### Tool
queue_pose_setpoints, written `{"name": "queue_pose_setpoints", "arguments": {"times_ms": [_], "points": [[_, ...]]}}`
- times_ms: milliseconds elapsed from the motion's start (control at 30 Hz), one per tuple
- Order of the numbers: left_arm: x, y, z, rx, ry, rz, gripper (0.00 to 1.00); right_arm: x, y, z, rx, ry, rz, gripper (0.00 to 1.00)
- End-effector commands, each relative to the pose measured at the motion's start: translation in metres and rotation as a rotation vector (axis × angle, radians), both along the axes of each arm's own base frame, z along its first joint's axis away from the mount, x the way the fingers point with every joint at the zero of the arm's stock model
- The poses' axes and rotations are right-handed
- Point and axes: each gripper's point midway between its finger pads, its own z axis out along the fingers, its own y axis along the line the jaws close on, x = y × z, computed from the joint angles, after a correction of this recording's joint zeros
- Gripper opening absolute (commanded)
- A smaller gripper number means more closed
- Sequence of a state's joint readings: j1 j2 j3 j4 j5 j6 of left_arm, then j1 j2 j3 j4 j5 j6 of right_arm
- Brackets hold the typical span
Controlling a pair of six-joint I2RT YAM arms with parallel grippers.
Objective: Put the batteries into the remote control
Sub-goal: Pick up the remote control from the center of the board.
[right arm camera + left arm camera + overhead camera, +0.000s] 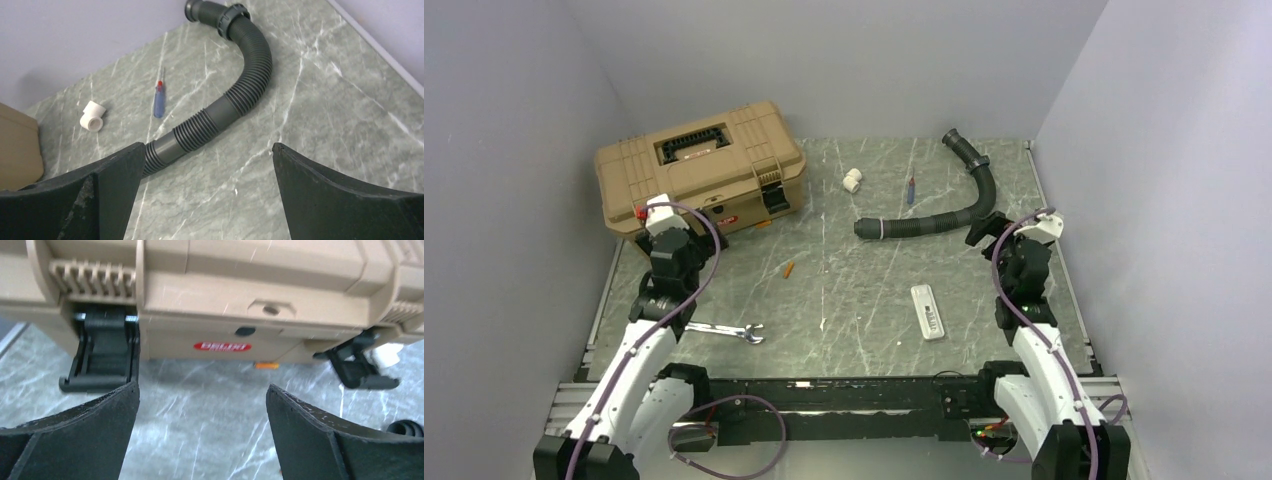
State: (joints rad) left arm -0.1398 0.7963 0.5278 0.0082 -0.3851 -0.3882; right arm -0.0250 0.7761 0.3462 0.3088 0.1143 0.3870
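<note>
Remote control (928,311) lies flat on the green marbled table (864,340), right of centre and nearer the right arm, its length running toward the back wall. One orange battery (789,268) lies alone on the table left of centre, well apart from the remote, between it and the tan toolbox (699,165). A second small orange piece (266,365) shows at the foot of the toolbox front; I cannot tell whether it is a battery. The left gripper (202,395) hovers facing the toolbox front, jaws spread wide and holding nothing. The right gripper (209,152) hangs above the table near the black corrugated hose (944,215), jaws likewise parted and empty. A silver wrench (724,331) lies by the left arm. A white pipe fitting (852,180) and a red-and-blue stick (911,189) rest near the back.
</note>
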Motion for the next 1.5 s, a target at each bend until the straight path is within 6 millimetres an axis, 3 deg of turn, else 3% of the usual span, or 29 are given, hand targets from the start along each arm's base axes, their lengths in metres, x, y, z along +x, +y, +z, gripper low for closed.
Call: {"name": "queue_pose_setpoints", "arguments": {"times_ms": [0, 233, 367, 567, 767, 867, 1133, 1467], "points": [[-0.024, -0.003, -0.02, -0.098, 0.121, 0.027, 0.99, -0.006, 0.001, -0.007, 0.099, 0.178, -0.037, 1.0], [-0.038, 0.001, 0.005, -0.114, 0.11, 0.043, 0.99, -0.005, 0.013, -0.029, 0.16, 0.33, 0.003, 1.0], [-0.047, 0.007, 0.005, -0.16, 0.137, 0.103, 0.99, -0.005, 0.017, -0.033, 0.177, 0.326, 0.014, 1.0], [-0.047, -0.006, 0.012, -0.141, 0.126, -0.013, 0.99, -0.017, 0.024, -0.049, 0.203, 0.399, 0.029, 1.0], [-0.042, -0.046, 0.011, -0.139, 0.112, -0.269, 0.99, -0.035, 0.083, -0.075, 0.025, 0.599, 0.139, 1.0], [-0.042, -0.058, 0.011, -0.158, 0.108, -0.331, 0.99, -0.05, 0.109, -0.085, 0.017, 0.649, 0.21, 1.0], [-0.043, -0.065, 0.014, -0.151, 0.089, -0.383, 0.99, -0.089, 0.114, -0.12, -0.031, 0.801, 0.244, 1.0], [-0.041, -0.077, 0.014, -0.177, 0.073, -0.441, 0.99, -0.112, 0.132, -0.136, -0.047, 0.895, 0.257, 0.99]]}}
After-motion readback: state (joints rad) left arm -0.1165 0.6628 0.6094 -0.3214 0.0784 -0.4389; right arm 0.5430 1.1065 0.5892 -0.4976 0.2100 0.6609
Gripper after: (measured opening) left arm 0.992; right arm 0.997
